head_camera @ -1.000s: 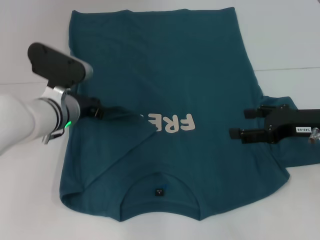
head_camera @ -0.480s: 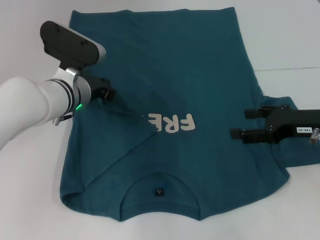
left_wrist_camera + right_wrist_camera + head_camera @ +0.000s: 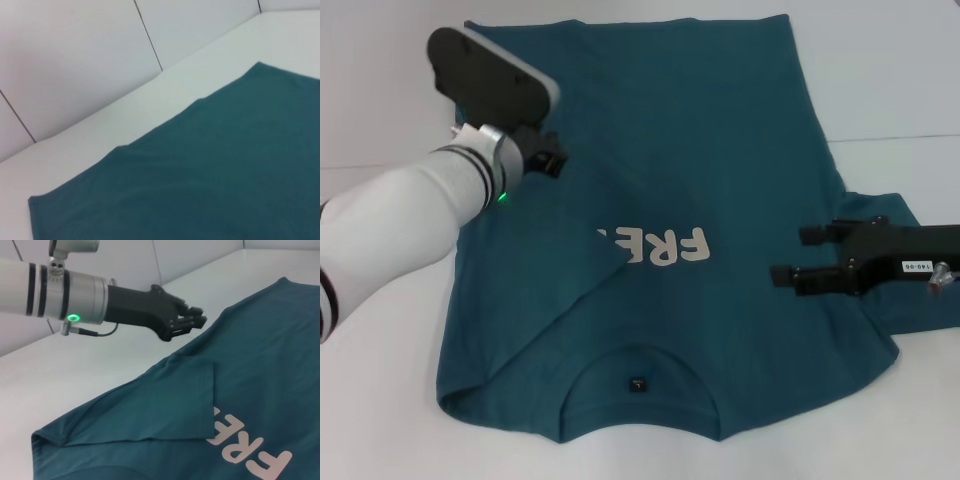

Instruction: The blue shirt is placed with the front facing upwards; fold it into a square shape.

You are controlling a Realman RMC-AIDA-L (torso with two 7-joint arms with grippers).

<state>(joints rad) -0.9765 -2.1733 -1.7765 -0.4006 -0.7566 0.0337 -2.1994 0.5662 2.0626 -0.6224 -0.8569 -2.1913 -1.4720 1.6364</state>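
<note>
The blue shirt [image 3: 720, 150] lies face up on the white table, its collar [image 3: 640, 375] at the near edge. Its left sleeve flap [image 3: 520, 290] is folded inward over the chest and hides the end of the cream print [image 3: 665, 245]. My left gripper [image 3: 552, 160] hangs above the shirt's left side. The right wrist view shows this left gripper [image 3: 196, 320] shut and empty, clear of the shirt [image 3: 260, 365]. My right gripper [image 3: 790, 255] hovers open over the shirt's right side, beside the print. The left wrist view shows only the shirt's [image 3: 225, 175] hem end.
The white table [image 3: 380, 400] extends around the shirt on all sides. A white panelled wall [image 3: 75, 60] stands behind the table's far edge. The shirt's right sleeve [image 3: 920, 310] lies spread under the right arm.
My left gripper has risen off the folded sleeve and moved toward the far side. The flap stays flat. The right gripper has shifted slightly inward and nearer.
</note>
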